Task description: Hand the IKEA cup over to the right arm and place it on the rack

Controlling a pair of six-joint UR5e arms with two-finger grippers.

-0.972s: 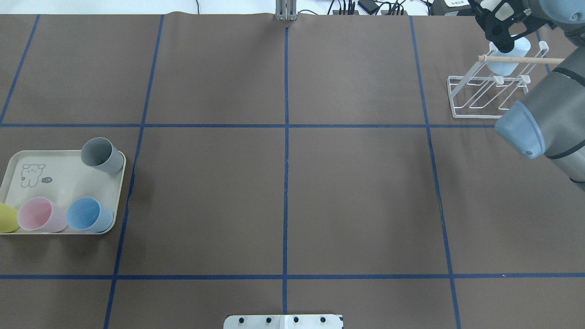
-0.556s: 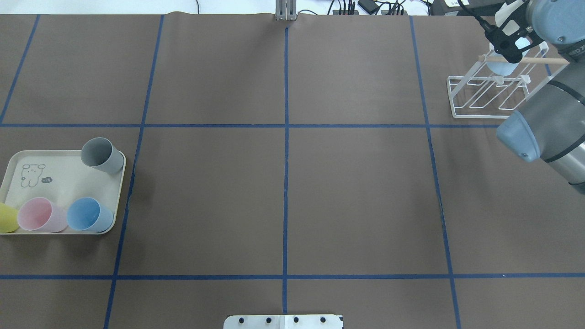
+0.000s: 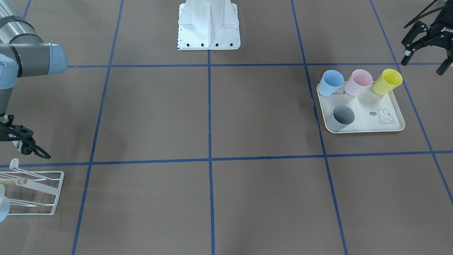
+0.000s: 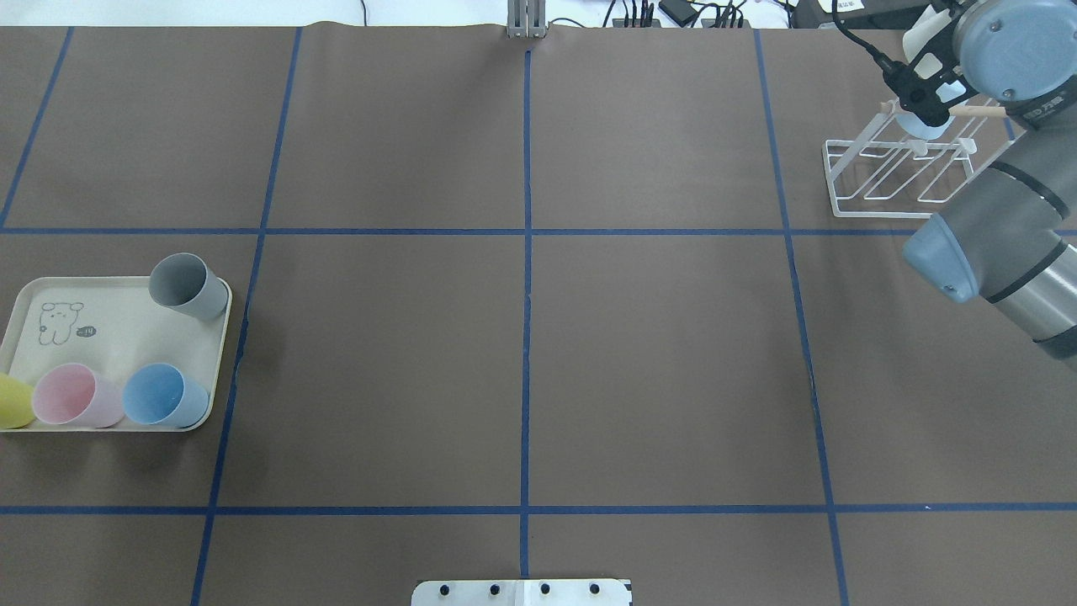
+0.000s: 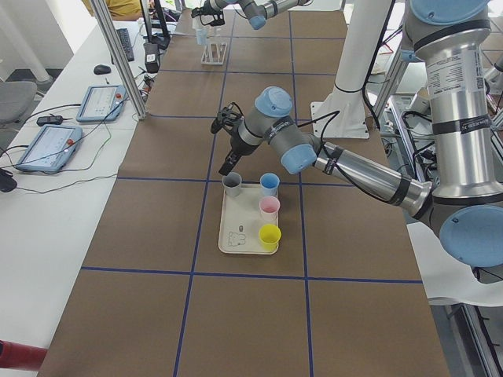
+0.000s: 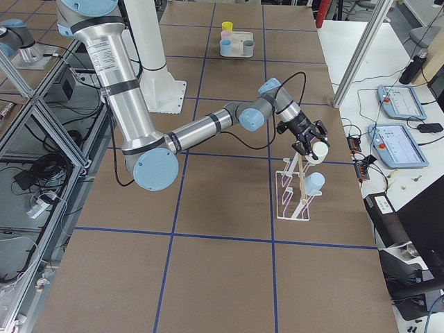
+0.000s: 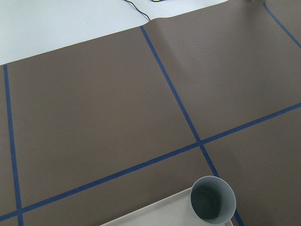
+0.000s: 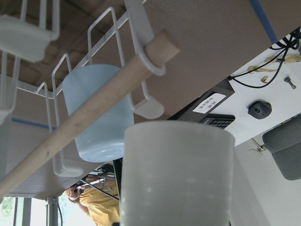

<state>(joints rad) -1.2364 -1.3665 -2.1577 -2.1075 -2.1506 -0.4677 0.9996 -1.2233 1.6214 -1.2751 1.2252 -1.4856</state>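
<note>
IKEA cup (image 8: 178,179) lengthwise in right pincer (image 6: 309,146), toward rack (image 4: 892,172)

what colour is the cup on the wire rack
The plastic cup is pale blue, clearest in the right wrist view.

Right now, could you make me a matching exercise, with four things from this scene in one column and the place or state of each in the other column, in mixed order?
1. grey cup
2. yellow cup
3. white cup
4. left gripper

A. open, holding nothing
B. on the tray, next to the pink cup
C. held in the right gripper
D. on the tray, apart from the other cups

Pairs: 1-D, 2-B, 3-C, 4-A.
</note>
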